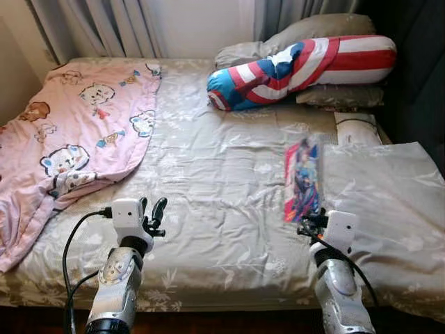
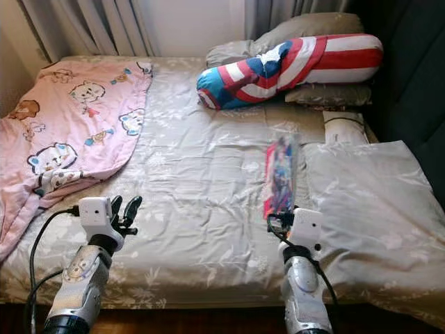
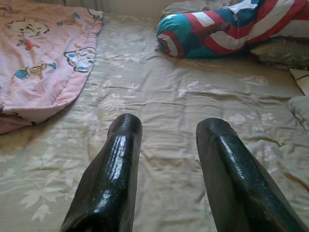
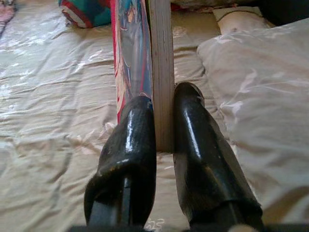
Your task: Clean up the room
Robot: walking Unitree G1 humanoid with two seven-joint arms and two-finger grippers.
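Nearest to me, my right gripper (image 4: 163,126) is clamped on the near edge of a thin book (image 4: 145,53); its 2 black fingers (image 4: 133,145) press the glossy red-and-blue cover on one side and the pale page edge on the other. The book stands on edge and runs straight away from the fingertips, over the grey-beige bedsheet (image 1: 215,188). In the head views it rises just above the right wrist (image 1: 304,179), beside a loose pillow (image 1: 389,209) in matching fabric that lies to its right.

My left gripper (image 1: 153,214) is held above the front part of the sheet, well apart from the book. Its 2 fingers (image 3: 116,169) are spread with a clear gap between them and hold nothing.

Farther back on my left, a pink blanket (image 1: 76,132) printed with cartoon animals lies rumpled over that side of the bed, its edge spilling off. At the far end, a long bolster (image 1: 306,69) in red, white and blue stripes rests against 2 grey pillows (image 1: 313,31), with curtains (image 1: 111,24) behind.
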